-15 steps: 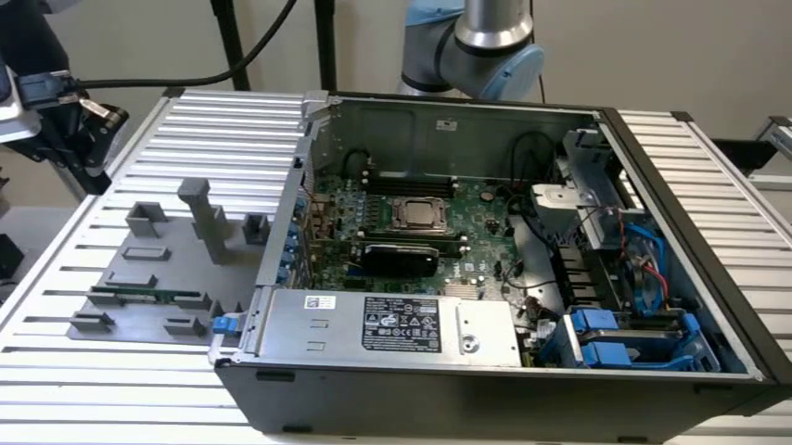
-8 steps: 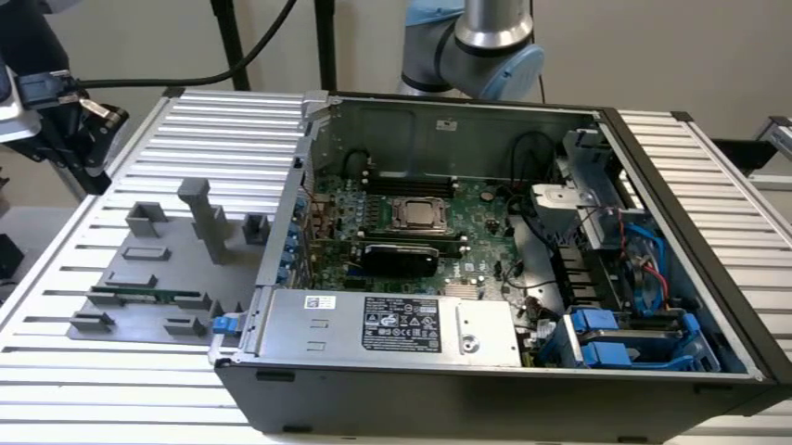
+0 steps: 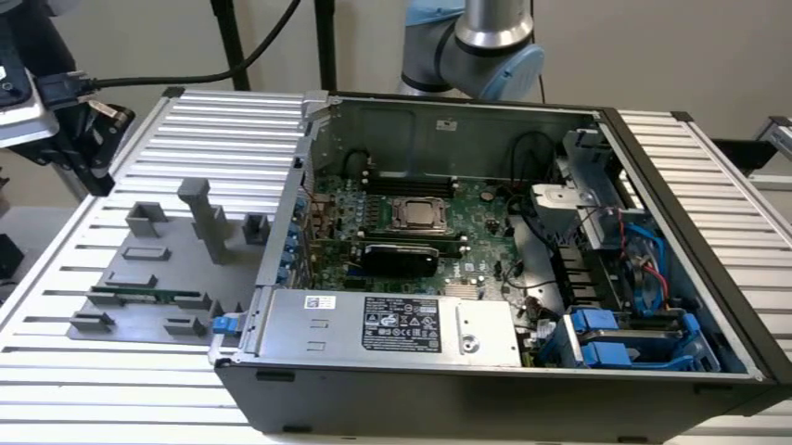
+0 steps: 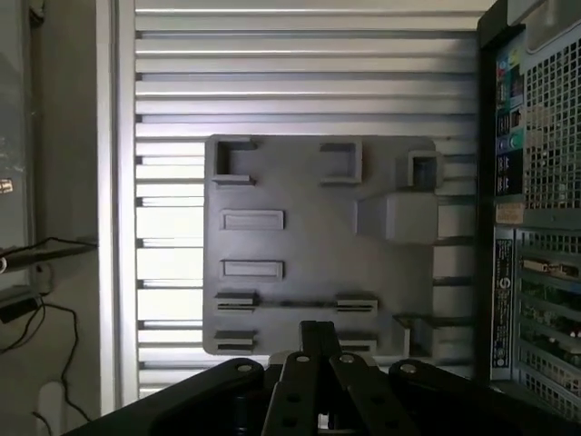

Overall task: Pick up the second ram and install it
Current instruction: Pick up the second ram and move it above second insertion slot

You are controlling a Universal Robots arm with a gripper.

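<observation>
The second ram (image 3: 148,298) is a slim green stick lying across two low holders on the grey fixture plate (image 3: 136,278), at the exterior view's left of the open computer case (image 3: 495,278). In the wrist view the ram (image 4: 295,304) is a thin dark line between two small blocks, just beyond my gripper (image 4: 318,338). The fingers look shut together with nothing between them. In the exterior view my gripper (image 3: 89,144) hangs high above the table's far left corner, well apart from the ram.
The plate carries a tall grey block (image 3: 204,218) and several low blocks. The motherboard (image 3: 421,232) lies in the case, with a silver power supply (image 3: 384,324) in front and blue drive bays (image 3: 619,338) at the exterior view's right. A ribbed metal table (image 3: 111,371) surrounds everything.
</observation>
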